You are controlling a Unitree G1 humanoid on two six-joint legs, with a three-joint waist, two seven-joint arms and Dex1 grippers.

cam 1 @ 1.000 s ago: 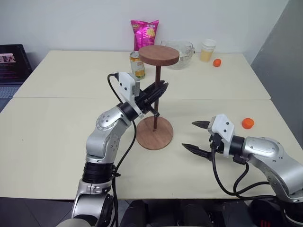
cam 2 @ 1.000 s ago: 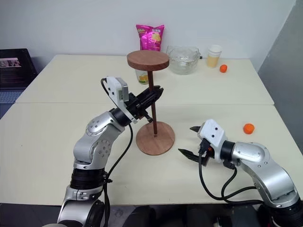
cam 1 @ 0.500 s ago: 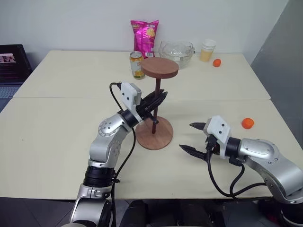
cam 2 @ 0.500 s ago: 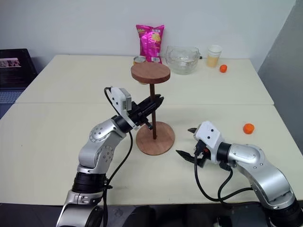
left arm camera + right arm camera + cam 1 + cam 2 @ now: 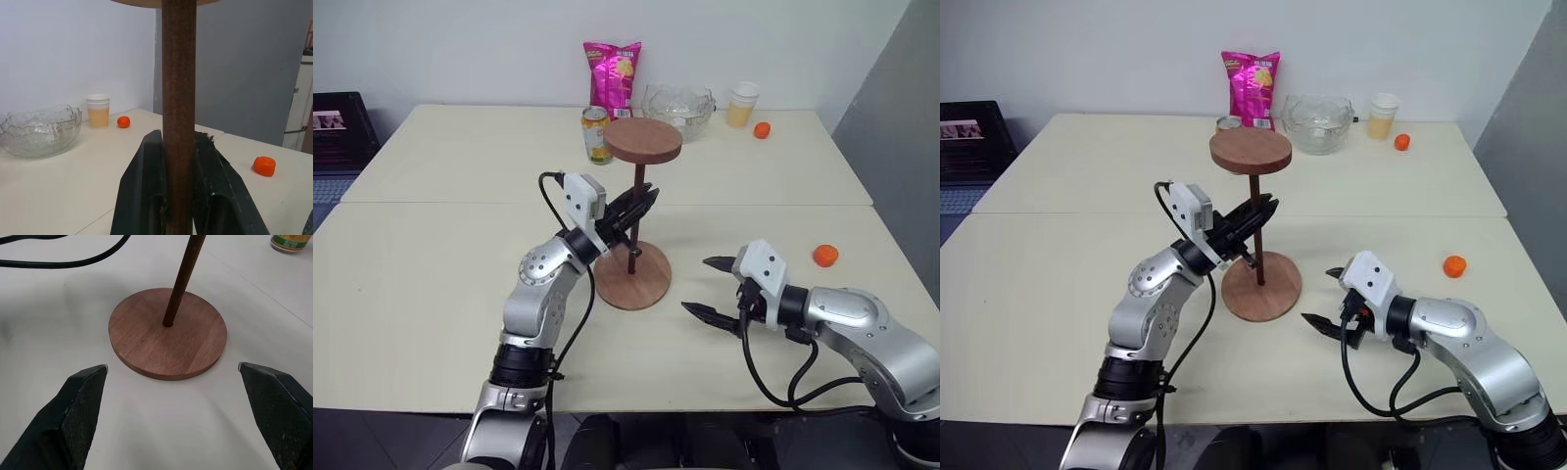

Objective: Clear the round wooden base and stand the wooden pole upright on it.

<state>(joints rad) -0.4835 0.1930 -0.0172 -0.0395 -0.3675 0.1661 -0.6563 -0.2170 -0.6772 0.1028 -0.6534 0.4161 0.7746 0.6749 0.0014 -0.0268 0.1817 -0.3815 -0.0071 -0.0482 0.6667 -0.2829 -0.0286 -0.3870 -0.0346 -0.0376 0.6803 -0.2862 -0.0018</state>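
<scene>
Two grippers show before us: our left gripper (image 5: 644, 203) is clamped on the wooden pole (image 5: 638, 201), which stands upright in the centre of the round wooden base (image 5: 632, 278) on the table (image 5: 431, 264), while our right gripper (image 5: 709, 286) hangs wide open just beside the base.

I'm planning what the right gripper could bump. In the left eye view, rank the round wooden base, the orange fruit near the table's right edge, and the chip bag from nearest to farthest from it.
1. Round wooden base: on the table just left of the right gripper.
2. Orange fruit: to its right, near the table's edge.
3. Chip bag: standing at the far edge by the wall.
</scene>
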